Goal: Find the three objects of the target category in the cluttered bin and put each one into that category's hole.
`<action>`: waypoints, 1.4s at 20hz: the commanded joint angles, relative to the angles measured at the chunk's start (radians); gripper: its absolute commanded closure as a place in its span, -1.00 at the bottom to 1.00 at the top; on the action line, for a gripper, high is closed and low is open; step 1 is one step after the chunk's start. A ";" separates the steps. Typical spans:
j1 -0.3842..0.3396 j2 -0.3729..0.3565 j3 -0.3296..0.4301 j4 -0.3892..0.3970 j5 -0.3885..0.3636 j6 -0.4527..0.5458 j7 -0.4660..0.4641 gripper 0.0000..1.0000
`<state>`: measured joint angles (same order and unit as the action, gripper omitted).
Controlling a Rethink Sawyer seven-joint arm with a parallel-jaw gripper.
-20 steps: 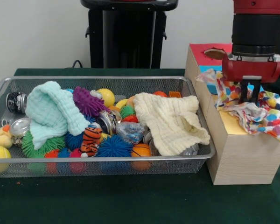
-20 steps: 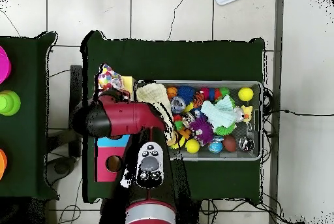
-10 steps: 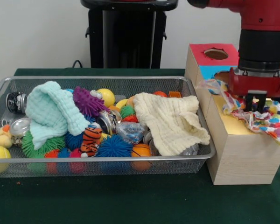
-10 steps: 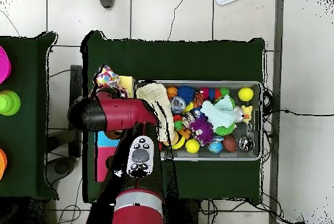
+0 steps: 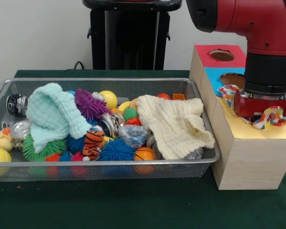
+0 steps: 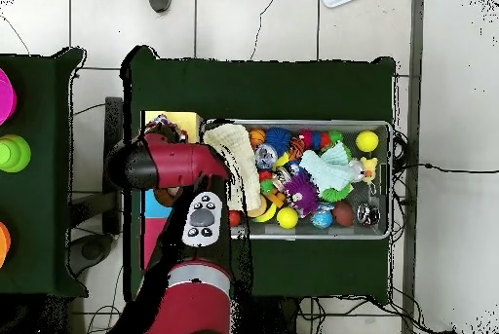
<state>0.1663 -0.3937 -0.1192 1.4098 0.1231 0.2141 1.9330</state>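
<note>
Spotted fabric (image 5: pixel 271 117) mostly down the yellow-faced hole (image 5: pixel 250 125), edges bunched around the tool (image 5: pixel 263 112); cannot tell its grip. At 9 o'clock, bin (image 5: pixel 190 160) shows no further spotted pieces; likely buried or done.

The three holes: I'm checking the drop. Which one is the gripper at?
The yellow-faced hole's box top, nearest the camera in the front view. The gripper sits on it amid spotted fabric; the blue hole and red hole lie behind.

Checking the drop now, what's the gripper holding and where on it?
Cannot tell: the gripper is down at the yellow hole, fingers hidden, with spotted cloth bunched around it.
</note>
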 commanded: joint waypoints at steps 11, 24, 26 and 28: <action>-0.030 0.150 0.027 -0.017 0.037 -0.004 0.169 1.00; -0.039 -0.104 0.031 0.079 0.058 0.258 0.153 1.00; -0.041 -0.112 0.035 0.084 0.057 0.260 0.154 1.00; -0.040 -0.119 0.034 0.087 0.056 0.264 0.156 1.00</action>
<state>0.1668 -0.4523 -0.1429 1.4111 0.1311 0.3610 1.9330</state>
